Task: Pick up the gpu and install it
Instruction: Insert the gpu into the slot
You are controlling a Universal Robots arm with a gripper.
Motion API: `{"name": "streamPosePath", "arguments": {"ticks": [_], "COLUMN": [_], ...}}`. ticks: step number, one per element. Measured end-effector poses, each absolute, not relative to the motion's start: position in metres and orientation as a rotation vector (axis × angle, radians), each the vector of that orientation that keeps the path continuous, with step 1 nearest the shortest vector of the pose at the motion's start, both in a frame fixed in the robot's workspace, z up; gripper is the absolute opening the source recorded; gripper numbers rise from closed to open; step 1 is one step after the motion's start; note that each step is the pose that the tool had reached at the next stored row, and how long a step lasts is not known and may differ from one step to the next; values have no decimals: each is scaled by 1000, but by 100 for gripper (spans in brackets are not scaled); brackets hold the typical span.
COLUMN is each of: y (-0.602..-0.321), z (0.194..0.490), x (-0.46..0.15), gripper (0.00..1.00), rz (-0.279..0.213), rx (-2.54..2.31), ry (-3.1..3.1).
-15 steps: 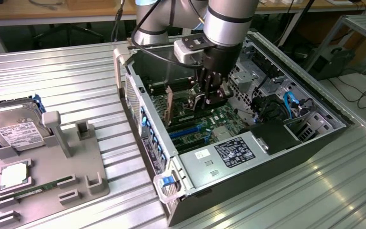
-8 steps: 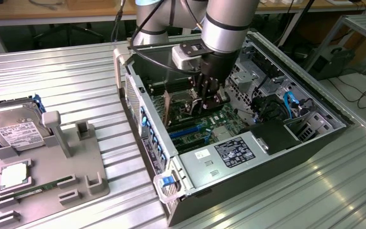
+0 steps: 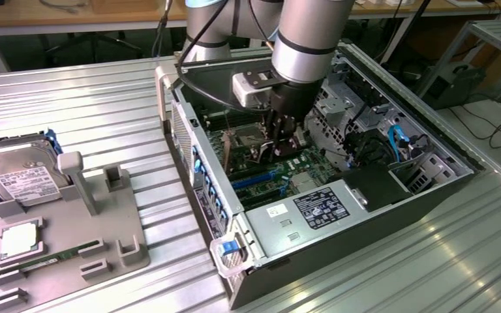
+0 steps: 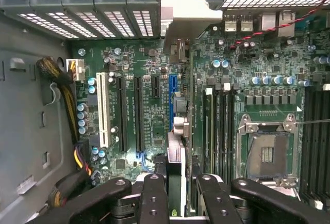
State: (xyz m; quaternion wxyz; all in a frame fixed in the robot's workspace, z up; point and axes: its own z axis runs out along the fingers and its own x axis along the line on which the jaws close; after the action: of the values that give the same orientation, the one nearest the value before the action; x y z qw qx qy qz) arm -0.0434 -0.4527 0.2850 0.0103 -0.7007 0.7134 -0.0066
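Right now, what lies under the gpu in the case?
The hand holds the gpu edge-on above the motherboard, over the blue slot. The card itself covers whether its edge is seated.

Nothing here is legible. The black label (image 3: 321, 208) and small white sticker (image 3: 276, 210) on the computer case (image 3: 425, 195), right of centre, carry print too fine to read, like the hard drive (image 3: 15, 175) label at far left.
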Motion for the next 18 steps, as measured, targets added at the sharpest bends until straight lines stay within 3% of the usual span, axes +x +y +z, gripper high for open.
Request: {"name": "streamPosePath", "arguments": {"ticks": [18], "y": [-455], "z": [269], "x": [-53], "gripper": [27], "rz": [-24], "rx": [-2192], "ry": [2216]}}
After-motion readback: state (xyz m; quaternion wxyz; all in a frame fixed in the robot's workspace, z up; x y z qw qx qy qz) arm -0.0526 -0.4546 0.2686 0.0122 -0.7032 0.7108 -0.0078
